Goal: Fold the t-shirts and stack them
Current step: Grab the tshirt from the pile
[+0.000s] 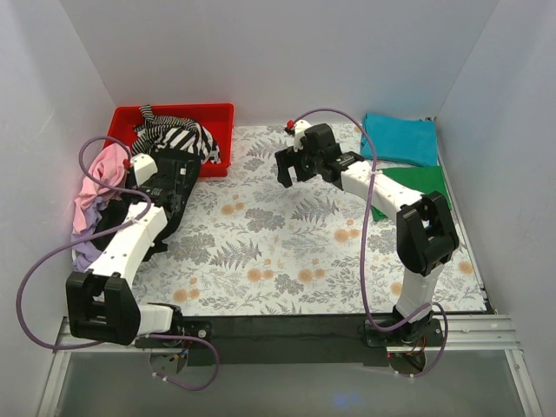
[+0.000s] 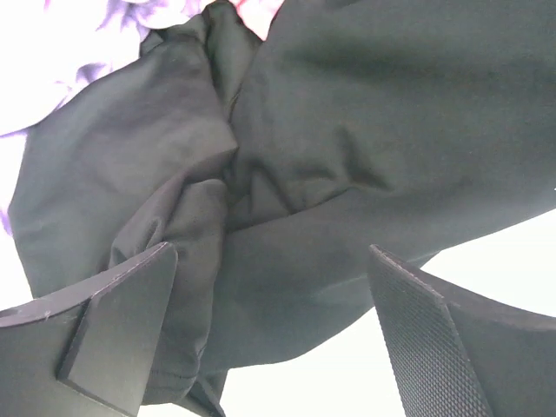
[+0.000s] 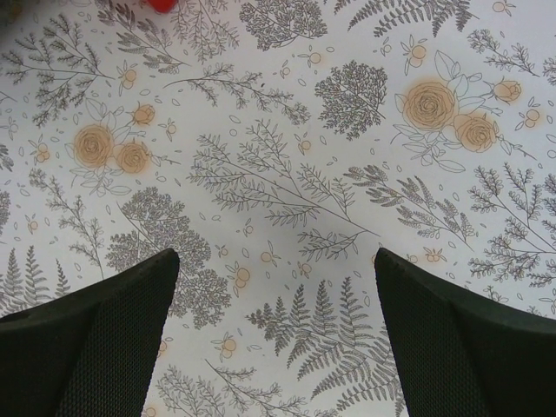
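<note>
- unfolded stuff is heaped on the left by the wall: pink tee [image 1: 102, 169] on top, lilac tee [image 1: 82, 257] peeking out low down, and the black tee [image 1: 174, 213] spilling off the heap onto the floral table cover [image 1: 278, 252]. my guess is that heap is the to-do pile.
- striped tee [image 1: 178, 139] is bunched up, half in the red bin [image 1: 217, 113] and draped over its front rim, not touched by either arm.
- far right corner looks like the done pile: teal tee [image 1: 400, 139] lying flat, green tee [image 1: 426, 182] just in front of it, partly hidden behind the right arm.
- left gripper [image 2: 269, 330] is right over the black tee, jaws spread wide with a crumpled ridge of the cloth between them. nothing pinched yet. can't tell if the pads actually touch the fabric.
- reads to me like i'm lined up to grab that ridge and drag the black tee onto the open cover.
- right gripper [image 3: 274, 330] hangs above bare cover near the middle-back, jaws wide apart, holding nothing. probably parked there so it's out of the way.
</note>
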`<state>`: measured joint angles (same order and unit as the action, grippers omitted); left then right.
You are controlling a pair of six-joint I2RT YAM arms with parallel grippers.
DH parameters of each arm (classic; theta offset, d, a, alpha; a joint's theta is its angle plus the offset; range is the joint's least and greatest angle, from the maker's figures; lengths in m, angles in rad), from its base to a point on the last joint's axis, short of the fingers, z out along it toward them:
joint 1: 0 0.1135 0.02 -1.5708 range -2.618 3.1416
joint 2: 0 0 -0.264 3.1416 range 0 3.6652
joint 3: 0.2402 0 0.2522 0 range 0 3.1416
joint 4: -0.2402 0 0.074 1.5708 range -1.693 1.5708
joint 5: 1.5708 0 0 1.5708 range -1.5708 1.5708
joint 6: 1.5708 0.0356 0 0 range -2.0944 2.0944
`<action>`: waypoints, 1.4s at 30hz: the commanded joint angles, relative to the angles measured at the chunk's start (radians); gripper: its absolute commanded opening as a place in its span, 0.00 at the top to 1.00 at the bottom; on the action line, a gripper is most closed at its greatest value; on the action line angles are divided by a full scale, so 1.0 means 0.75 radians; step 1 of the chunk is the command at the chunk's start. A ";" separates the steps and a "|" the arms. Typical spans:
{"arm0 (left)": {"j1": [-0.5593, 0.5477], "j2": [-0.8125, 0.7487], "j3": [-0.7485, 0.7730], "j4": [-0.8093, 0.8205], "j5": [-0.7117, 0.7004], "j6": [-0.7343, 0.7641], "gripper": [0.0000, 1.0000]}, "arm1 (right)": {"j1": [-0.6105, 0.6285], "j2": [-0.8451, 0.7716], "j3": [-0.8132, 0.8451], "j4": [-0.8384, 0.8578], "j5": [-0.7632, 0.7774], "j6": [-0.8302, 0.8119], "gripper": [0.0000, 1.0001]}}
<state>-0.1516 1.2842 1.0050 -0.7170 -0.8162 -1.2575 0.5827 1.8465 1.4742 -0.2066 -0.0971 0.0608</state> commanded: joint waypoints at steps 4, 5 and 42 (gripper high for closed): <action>0.010 0.198 0.055 -0.011 -0.014 -0.029 0.28 | -0.010 0.001 0.004 0.053 -0.042 0.019 0.02; 0.008 0.210 0.065 -0.022 -0.014 -0.041 0.29 | -0.012 -0.004 0.000 0.057 -0.040 0.019 0.02; 0.020 0.474 0.216 0.451 0.591 0.392 0.28 | -0.034 0.015 -0.053 0.081 -0.136 0.048 0.02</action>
<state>-0.1394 1.6432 1.1473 -0.4061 -0.3355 -0.9871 0.5629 1.8549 1.4425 -0.1814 -0.1837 0.0841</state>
